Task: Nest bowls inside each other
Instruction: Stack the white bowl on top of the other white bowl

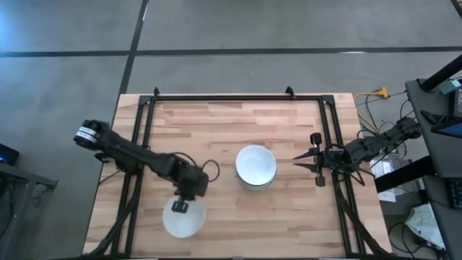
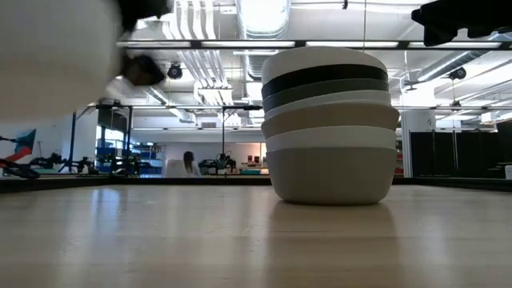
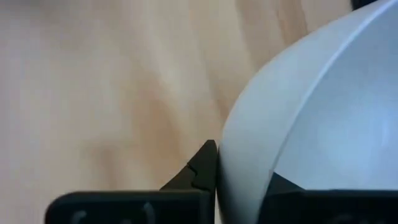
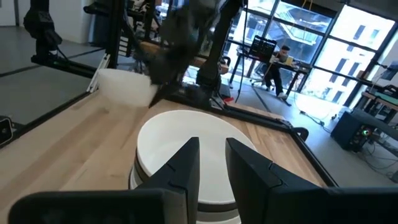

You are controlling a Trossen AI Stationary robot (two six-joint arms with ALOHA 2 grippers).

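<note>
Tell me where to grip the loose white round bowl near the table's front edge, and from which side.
Grip its thin rim, coming from above, one finger inside and one outside. The white round bowl sits mouth up, and the left gripper already pinches its wall that way.

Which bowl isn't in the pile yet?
The white bowl gripped at its rim by the left gripper, near the table's front edge; the rest sit stacked mid-table.

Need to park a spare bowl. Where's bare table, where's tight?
Free: the far strip of the table behind the stack of bowls, and the near right corner. Tight: near left, where the left hand grips the rim of a white bowl, and the gap between the stack and the right hand.
</note>
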